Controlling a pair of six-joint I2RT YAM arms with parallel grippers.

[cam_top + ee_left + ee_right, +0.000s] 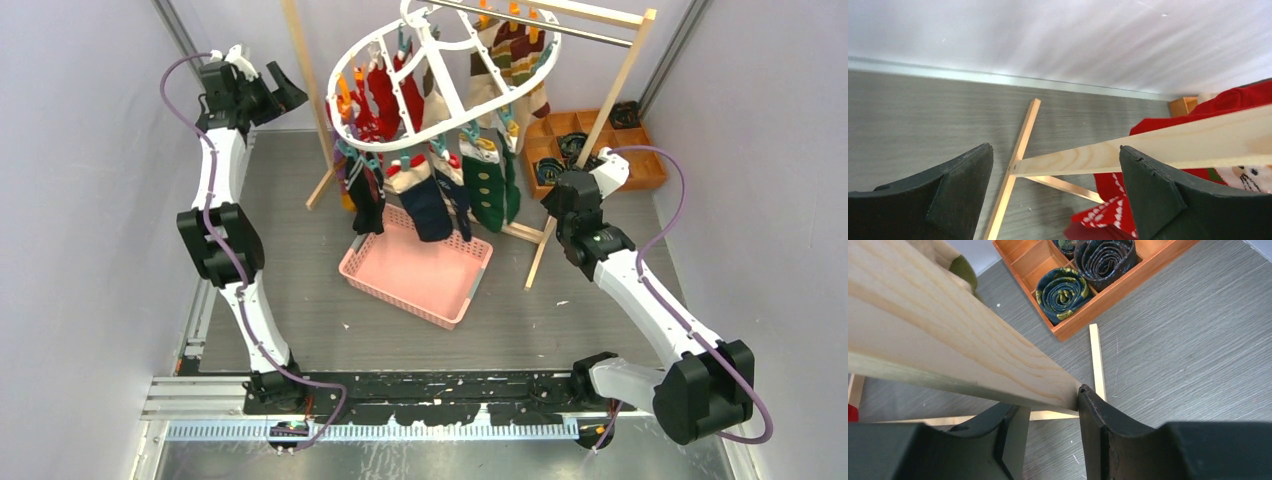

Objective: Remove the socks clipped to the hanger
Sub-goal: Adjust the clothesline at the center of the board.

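The white oval hanger [452,100] hangs from the metal rail [560,30] of a wooden rack [600,130]. Socks stay clipped to it: red ones [385,95] on the left, a navy one [428,205] and a dark green one [490,190] in front, striped ones [515,50] behind. My left gripper [290,92] is raised left of the hanger, open and empty. In its wrist view a rack leg [1198,145] and a red sock [1108,187] lie beyond the left gripper [1055,150]. My right gripper [560,195] is partly open and empty near the rack's right leg [948,340], which passes beyond that gripper's [1045,400] fingers.
A pink basket [360,262] sits on the table under the hanger. An orange compartment tray [650,165] with rolled dark items [1063,292] stands at the back right, behind the rack's foot [1095,355]. Grey walls close in both sides.
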